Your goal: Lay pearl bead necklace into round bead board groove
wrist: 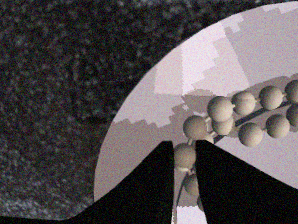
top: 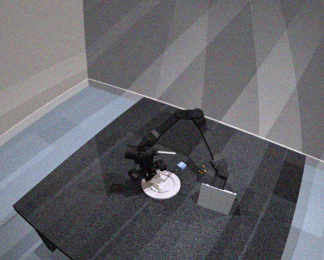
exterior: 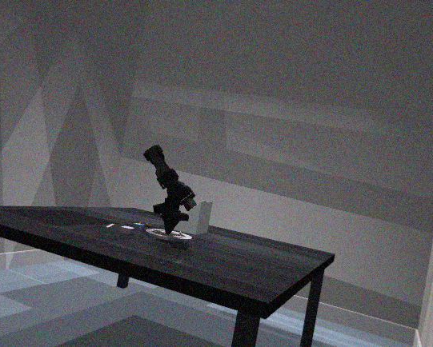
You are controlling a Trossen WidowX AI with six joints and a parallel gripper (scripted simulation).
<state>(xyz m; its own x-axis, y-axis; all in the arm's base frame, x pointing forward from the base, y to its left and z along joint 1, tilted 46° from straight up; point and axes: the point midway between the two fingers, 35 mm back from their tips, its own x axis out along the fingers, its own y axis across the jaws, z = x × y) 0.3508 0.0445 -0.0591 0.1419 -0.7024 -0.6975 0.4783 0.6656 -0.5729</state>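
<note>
The pearl bead necklace (top: 157, 187) (wrist: 250, 134) lies bunched on the round white bead board (top: 171, 193) (exterior: 186, 237) (wrist: 135, 110). In the wrist view two rows of its beads run to the right, on both sides of the dark groove line, and a few beads come down between the fingertips. My gripper (top: 148, 180) (exterior: 169, 233) (wrist: 183, 151) is shut on the necklace, low over the left part of the board in the top view. The fingers hide part of the beads. In the exterior view the necklace is too small to make out.
A blue block (top: 181, 165) and a thin white bar (top: 166, 153) lie behind the board. Several small orange pieces (top: 202, 171) lie to the right of the block. A grey upright panel (top: 217, 199) (exterior: 203, 217) stands right of the board, in front of the arm's base.
</note>
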